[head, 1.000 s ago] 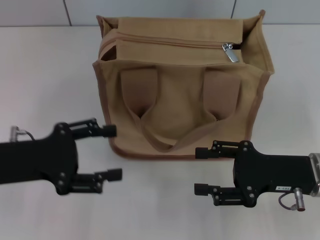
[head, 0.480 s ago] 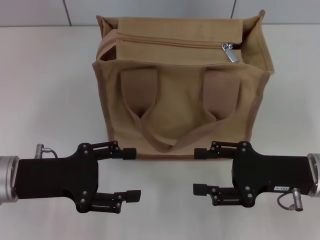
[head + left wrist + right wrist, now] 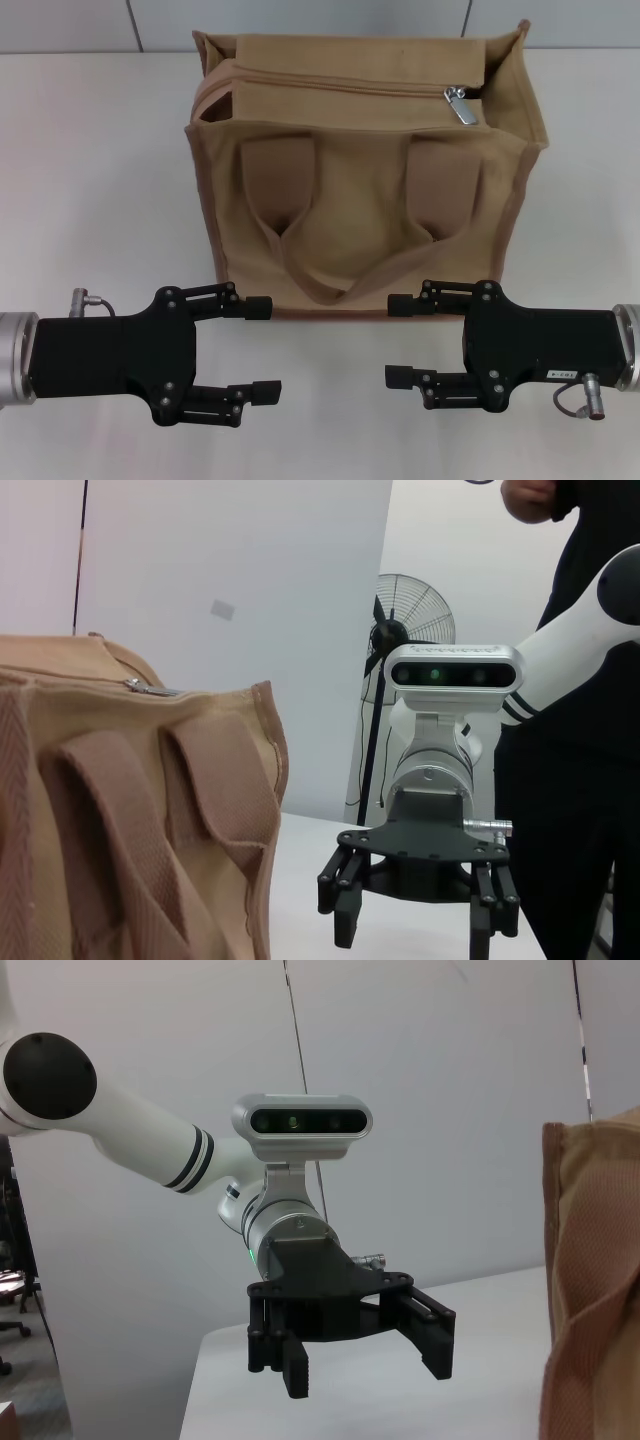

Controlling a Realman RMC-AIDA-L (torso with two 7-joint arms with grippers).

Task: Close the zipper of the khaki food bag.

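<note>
The khaki food bag (image 3: 365, 170) stands upright on the white worktop (image 3: 100, 180), towards the far side of it, with its looped handle (image 3: 340, 265) hanging down the near face between two wide strap patches. Along the top runs the zipper (image 3: 340, 88), and its silver slider (image 3: 459, 103) sits close to the end on the robot's right, the pull tab dangling; just past the slider a short dark gap shows. Both arms hover low in front of the bag, pointing at each other across its near bottom edge. The left gripper (image 3: 262, 349) is on the left of the bag's front, its two black fingers spread apart with nothing between them, the farther finger (image 3: 258, 307) lying just at the bag's lower edge. The right gripper (image 3: 398, 339) mirrors it on the other side, fingers likewise parted and empty. From the left wrist the right gripper (image 3: 414, 917) shows beyond the bag's corner (image 3: 262, 810), and a person in dark clothes (image 3: 575, 780) stands behind it, with a pedestal fan (image 3: 400, 610) farther back.
</note>
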